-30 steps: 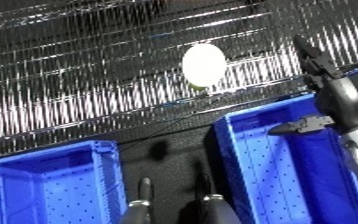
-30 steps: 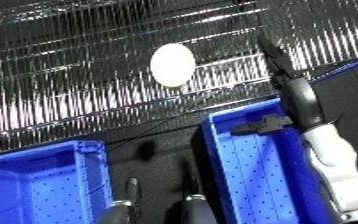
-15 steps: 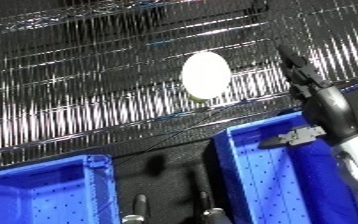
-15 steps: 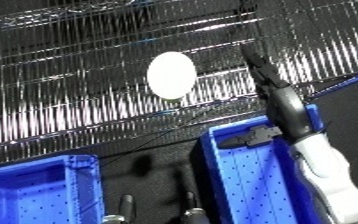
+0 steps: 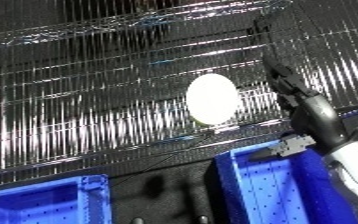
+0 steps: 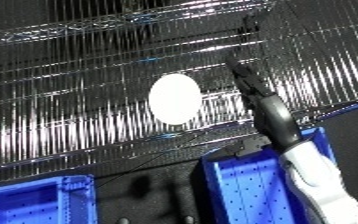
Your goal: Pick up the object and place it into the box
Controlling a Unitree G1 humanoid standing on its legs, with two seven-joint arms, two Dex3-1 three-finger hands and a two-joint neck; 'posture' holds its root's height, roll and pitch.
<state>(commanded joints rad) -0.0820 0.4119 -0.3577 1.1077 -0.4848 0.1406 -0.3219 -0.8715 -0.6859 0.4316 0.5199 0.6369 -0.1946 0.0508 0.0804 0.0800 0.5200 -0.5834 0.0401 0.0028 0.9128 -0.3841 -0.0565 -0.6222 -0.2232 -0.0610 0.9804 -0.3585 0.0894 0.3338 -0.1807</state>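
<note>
Right now my right robot hand (image 5: 291,90) reaches with straight, open fingers just beside the white oval object (image 5: 213,98) on the wire shelf (image 5: 87,100). I hold it above the blue bin (image 5: 273,185), so the drop should be short.

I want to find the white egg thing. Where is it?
The white oval object lies mid-view on the wire shelf, left of the right hand and behind the blue bins.
</note>
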